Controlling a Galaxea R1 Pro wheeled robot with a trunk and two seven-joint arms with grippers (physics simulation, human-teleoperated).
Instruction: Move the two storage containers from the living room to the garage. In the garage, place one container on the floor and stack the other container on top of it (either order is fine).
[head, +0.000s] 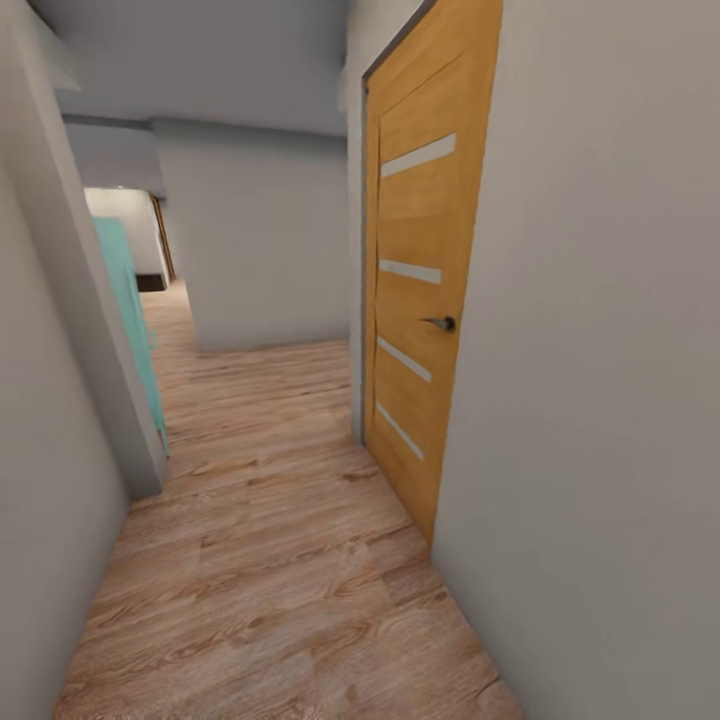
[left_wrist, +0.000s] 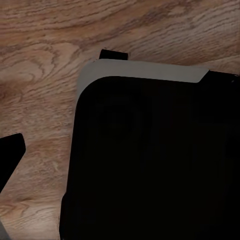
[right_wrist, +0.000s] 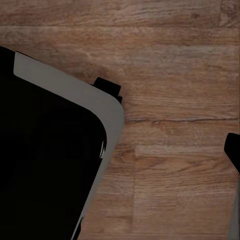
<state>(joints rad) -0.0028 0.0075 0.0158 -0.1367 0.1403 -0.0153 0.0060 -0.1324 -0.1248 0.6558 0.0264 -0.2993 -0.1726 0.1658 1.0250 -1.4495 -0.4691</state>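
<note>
Head view: hallway, wood floor (head: 270, 560), orange door (head: 415, 290).

Light wood plank floor (head: 270, 560) with brown grain; pale grey walls (head: 600, 400). At right, an orange-brown door (head: 415, 300) with four whitish stripes and dark handle (head: 441, 323). At left, a teal panel (head: 130, 310).

We see a light wood plank floor (head: 270, 560) running down a narrow hallway, past the foot of an orange door (head: 415, 290) and on toward a pale wall beyond it. Opposite the door, a teal panel (head: 130, 320) stands on the planks. In both wrist views the same planks (left_wrist: 45, 75) lie under a black base with a grey rim (right_wrist: 75, 95).
</note>
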